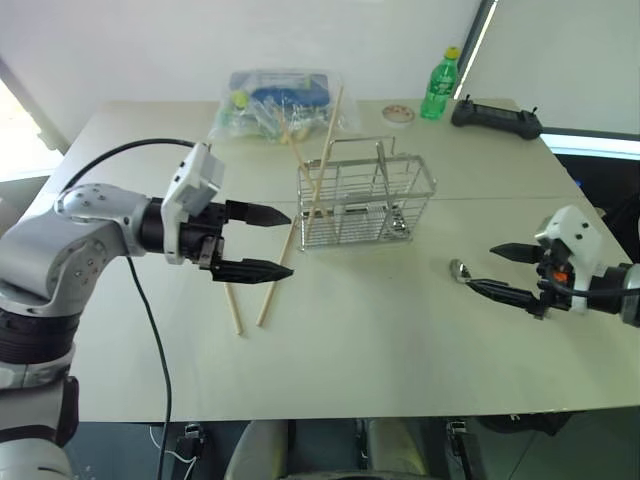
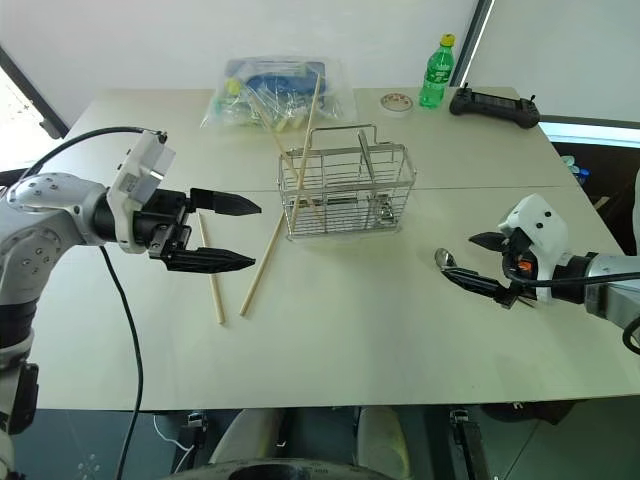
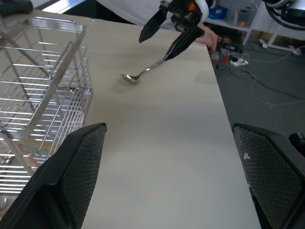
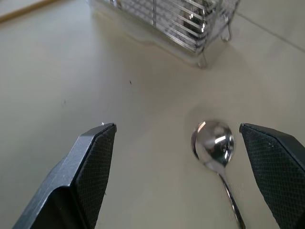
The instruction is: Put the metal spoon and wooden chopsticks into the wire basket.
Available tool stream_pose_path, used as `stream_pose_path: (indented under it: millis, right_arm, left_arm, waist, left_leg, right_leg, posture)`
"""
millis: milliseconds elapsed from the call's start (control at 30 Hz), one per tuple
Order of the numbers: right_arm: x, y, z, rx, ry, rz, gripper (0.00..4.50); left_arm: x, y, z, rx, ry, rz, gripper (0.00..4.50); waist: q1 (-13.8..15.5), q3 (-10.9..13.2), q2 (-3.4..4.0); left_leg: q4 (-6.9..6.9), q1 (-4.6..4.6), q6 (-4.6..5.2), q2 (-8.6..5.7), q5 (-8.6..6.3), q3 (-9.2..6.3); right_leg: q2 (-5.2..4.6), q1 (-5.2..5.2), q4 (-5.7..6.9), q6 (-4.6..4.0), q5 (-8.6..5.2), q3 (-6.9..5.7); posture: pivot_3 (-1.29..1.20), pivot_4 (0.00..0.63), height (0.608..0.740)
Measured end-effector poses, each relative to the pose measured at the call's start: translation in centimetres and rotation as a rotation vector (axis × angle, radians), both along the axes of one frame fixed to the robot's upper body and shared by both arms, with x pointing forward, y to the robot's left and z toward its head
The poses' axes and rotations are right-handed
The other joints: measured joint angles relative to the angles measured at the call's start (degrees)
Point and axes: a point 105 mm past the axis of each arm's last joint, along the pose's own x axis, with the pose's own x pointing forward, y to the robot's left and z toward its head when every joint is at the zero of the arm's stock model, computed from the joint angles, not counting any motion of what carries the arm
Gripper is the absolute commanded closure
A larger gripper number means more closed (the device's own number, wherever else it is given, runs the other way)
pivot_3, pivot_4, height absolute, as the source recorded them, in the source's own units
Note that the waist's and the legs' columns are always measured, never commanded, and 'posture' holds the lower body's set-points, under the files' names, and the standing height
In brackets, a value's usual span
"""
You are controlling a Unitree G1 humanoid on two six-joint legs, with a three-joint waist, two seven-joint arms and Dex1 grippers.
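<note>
Left gripper (image 1: 262, 242), foremost on the near left of the pale table (image 1: 400, 340): black fingers spread wide with nothing between them, pointing across toward the right, held above the tabletop in front of the chopsticks. Right gripper (image 1: 500, 271), near right: jaws likewise wide apart and empty, aimed inward over the table, with the metal spoon (image 4: 214, 145) lying on the surface just beneath and between its fingers; in the right wrist view the shiny oval bowl sits closer to one finger than the other, handle running back toward the wrist, no finger seen touching it. Wire basket (image 1: 365, 200), centre of the table beyond both grippers: upright, silver grid sides and raised handle, well apart from the spoon. Wooden chopsticks (image 1: 300, 220), four pale sticks: two crossing in the basket's left end and standing up out of it; the other two lie on the table near the left gripper, one reaching up to the basket's left side. Clear plastic bag (image 1: 275, 103) with blue and yellow contents, far left of centre. Green bottle (image 1: 440, 85), far edge. Small round lid or dish (image 1: 398, 114) beside it. Black controller (image 1: 495, 118), far right.
</note>
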Motion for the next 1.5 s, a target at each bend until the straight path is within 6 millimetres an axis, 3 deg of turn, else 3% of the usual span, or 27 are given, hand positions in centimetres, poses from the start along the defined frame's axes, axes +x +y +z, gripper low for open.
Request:
stream_pose_path:
  millis: [67, 233, 367, 667, 967, 1067, 1267, 1300, 1500]
  right_arm:
    - [0.0, -0.5, -0.5, -0.045, -0.005, 0.017, 0.23]
    - [0.5, -2.5, -3.8, -0.204, 0.023, 0.019, 0.23]
    - [1.5, -3.7, -4.4, -0.263, 0.014, 0.011, 0.23]
    - [3.9, -5.0, -5.0, -0.182, 0.045, -0.021, 0.23]
    - [4.5, -5.4, -6.7, -0.108, 0.182, -0.046, 0.23]
    - [4.5, -5.5, -7.2, -0.116, 0.198, -0.048, 1.06]
    - [4.4, -5.3, -7.4, -0.106, 0.196, -0.043, 4.17]
    - [4.4, -5.2, -7.3, -0.104, 0.193, -0.032, 4.43]
    - [4.2, -5.0, -7.4, -0.089, 0.187, -0.021, 4.43]
  left_arm:
    - [-0.4, -0.4, -0.4, 0.015, 0.006, -0.027, 0.02]
    - [-1.0, -1.3, -1.9, 0.032, 0.057, -0.078, 0.02]
    - [-1.0, -1.5, -1.6, 0.028, 0.048, -0.081, 0.02]
    - [-0.8, -2.2, -1.5, -0.001, 0.036, -0.074, 0.02]
    - [-1.1, -1.9, -1.3, 0.019, 0.047, -0.093, 0.02]
    - [-1.2, -1.8, -1.3, 0.027, 0.049, -0.101, 0.00]
    - [-1.2, -1.8, -1.3, 0.028, 0.048, -0.104, 0.00]
    - [-1.2, -1.8, -1.3, 0.028, 0.048, -0.104, 0.00]
    - [-1.1, -1.9, -1.1, 0.027, 0.036, -0.100, 0.00]
  waist:
    - [0.0, 0.0, 0.00]
    - [-0.2, 0.0, 0.02]
    - [-0.4, 0.1, 0.13]
    - [-0.9, 0.1, 0.13]
    - [-1.5, 0.1, 0.18]
    - [-1.4, 0.1, 0.18]
    - [-1.4, 0.1, 0.17]
    - [-1.4, 0.1, 0.17]
    - [-1.4, 0.1, 0.17]
  left_leg:
    - [0.01, 0.13, 0.00, -0.01, 0.00, 0.02]
    - [0.08, 0.21, -0.02, 0.01, 0.01, 0.05]
    - [0.06, 0.21, -0.02, 0.00, 0.01, 0.05]
    - [0.08, 0.21, -0.02, -0.02, 0.01, 0.02]
    - [0.07, 0.23, -0.02, -0.05, 0.01, 0.02]
    - [0.07, 0.25, -0.02, -0.04, 0.01, 0.02]
    - [0.07, 0.29, -0.03, -0.04, 0.01, 0.01]
    - [0.07, 0.29, -0.03, -0.04, 0.01, 0.00]
    - [0.08, 0.35, -0.03, -0.04, 0.01, -0.01]
  right_leg:
    - [0.02, 0.13, 0.00, 0.00, 0.00, 0.00]
    - [0.02, 0.21, 0.04, 0.00, 0.00, 0.02]
    - [0.03, 0.18, 0.06, 0.01, 0.00, 0.03]
    - [0.04, 0.21, 0.06, 0.02, 0.01, 0.03]
    - [0.07, 0.19, 0.10, 0.04, 0.02, 0.04]
    - [0.08, 0.22, 0.11, 0.04, 0.01, 0.04]
    - [0.08, 0.25, 0.12, 0.04, 0.02, 0.04]
    - [0.08, 0.25, 0.12, 0.04, 0.01, 0.04]
    - [0.10, 0.32, 0.12, 0.04, 0.01, 0.04]
  posture:
    - [0.00, 0.150, 0.726]
    - [0.00, 0.150, 0.726]
    - [0.00, 0.150, 0.726]
    - [0.00, 0.150, 0.726]
    - [0.00, 0.150, 0.726]
    - [0.00, 0.150, 0.726]
    - [0.00, 0.150, 0.726]
    - [0.00, 0.150, 0.726]
    - [0.00, 0.150, 0.726]
